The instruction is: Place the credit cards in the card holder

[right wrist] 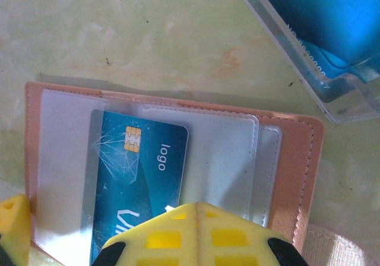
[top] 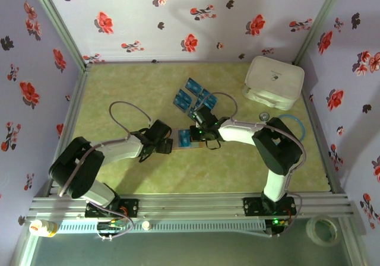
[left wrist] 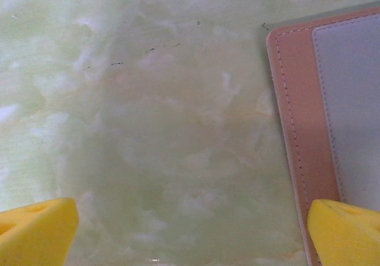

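The step in hand seems to be sliding one blue credit card (right wrist: 136, 165) into a clear pocket of the open brown card holder (right wrist: 297, 159), which lies flat on the tabletop (right wrist: 119, 34). The right gripper (right wrist: 197, 233) has its jaws closed at the card's near end; whether they pinch it, I cannot tell. The left gripper (top: 169, 144) stands with jaws wide at the holder's edge. Next, the card needs a straight push deeper.
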